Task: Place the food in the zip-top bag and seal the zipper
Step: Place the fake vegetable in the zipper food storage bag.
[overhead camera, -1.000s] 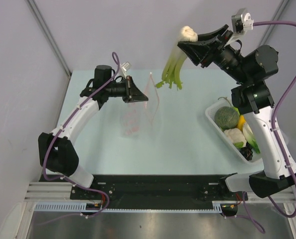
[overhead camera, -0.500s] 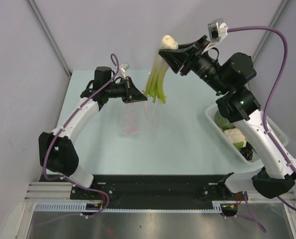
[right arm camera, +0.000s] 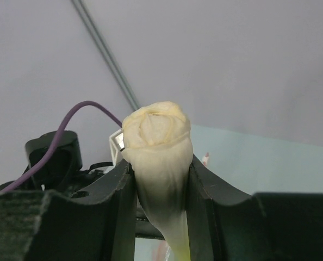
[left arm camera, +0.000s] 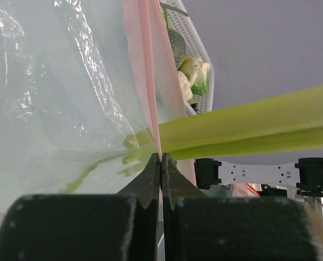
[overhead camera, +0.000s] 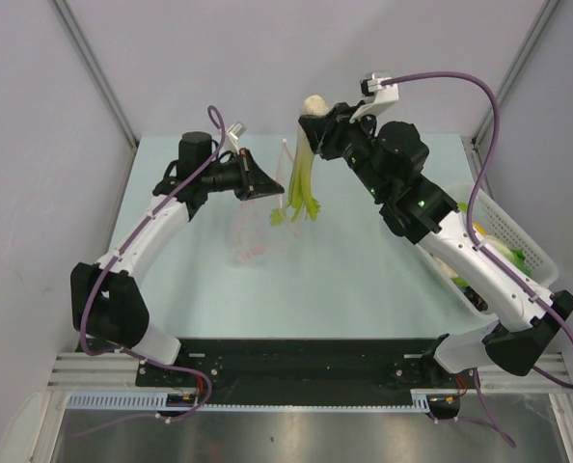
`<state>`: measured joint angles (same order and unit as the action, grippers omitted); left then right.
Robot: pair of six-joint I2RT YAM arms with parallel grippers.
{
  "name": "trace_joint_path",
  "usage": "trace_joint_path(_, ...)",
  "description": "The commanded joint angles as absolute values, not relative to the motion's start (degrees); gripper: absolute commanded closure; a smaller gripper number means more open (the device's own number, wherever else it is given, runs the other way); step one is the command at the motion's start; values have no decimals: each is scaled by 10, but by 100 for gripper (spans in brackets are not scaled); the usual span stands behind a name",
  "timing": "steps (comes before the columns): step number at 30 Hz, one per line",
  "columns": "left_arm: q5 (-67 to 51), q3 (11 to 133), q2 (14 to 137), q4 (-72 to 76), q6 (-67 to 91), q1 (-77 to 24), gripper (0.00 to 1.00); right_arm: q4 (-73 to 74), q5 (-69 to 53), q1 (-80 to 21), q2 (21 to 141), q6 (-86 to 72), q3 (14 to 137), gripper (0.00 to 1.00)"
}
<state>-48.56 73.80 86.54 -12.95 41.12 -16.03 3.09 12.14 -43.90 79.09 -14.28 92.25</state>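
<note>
The right gripper, clamped on the leek, has swung it from upper right to centre frame, tips now at the mouth of the bag that the left gripper pinches by its edge, ready for lowering in.

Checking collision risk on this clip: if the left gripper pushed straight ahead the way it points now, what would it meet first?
Most likely the leek: its green stalk crosses just beyond the left gripper, whose jaws are shut on the zip-top bag at its mouth edge. How near it is remains unclear.
</note>
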Motion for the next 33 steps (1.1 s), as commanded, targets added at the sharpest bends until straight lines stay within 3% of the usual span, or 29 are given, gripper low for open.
trace_joint_path(1,-481,732,843,-98,420,-156,100,-17,197,-442,792,-185,946,100)
trace_joint_path(11,-438,713,846,-117,360,-156,100,55,158,-442,836,-214,1053,100)
trace_joint_path(20,-474,709,846,-91,385,-160,100,49,157,-433,866,-246,1024,100)
trace_joint_path(24,-500,702,838,-52,429,-159,100,-31,165,-428,862,-238,977,100)
trace_joint_path(33,-529,690,815,63,511,-156,100,-66,149,-428,871,-268,938,100)
